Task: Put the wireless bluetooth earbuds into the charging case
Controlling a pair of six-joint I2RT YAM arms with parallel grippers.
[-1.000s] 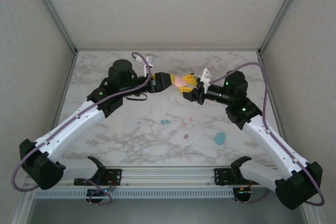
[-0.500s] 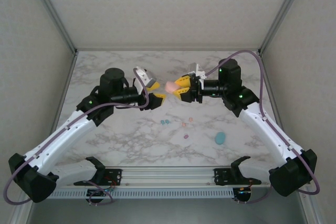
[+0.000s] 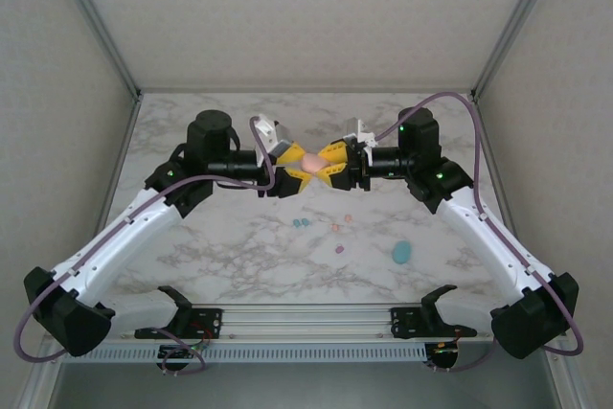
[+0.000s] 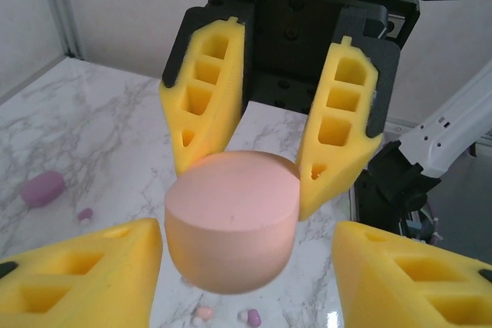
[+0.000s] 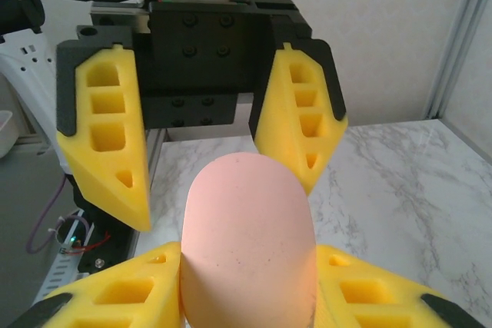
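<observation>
Top view, centre: left gripper (image 3: 295, 169) was spread, its yellow fingers flanking the peach-pink oval plastic charging case (image 3: 313, 164) with gaps; the right gripper (image 3: 330, 162) pinched that case above the table. Tiny pastel plastic earbuds (image 3: 335, 228) lay loose on the white marble-pattern table (image 3: 220, 246), lower centre, below both grippers

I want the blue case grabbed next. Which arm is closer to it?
Right. The right arm's white link passes close by the blue case's right side; the left arm lies far off to its left.
</observation>
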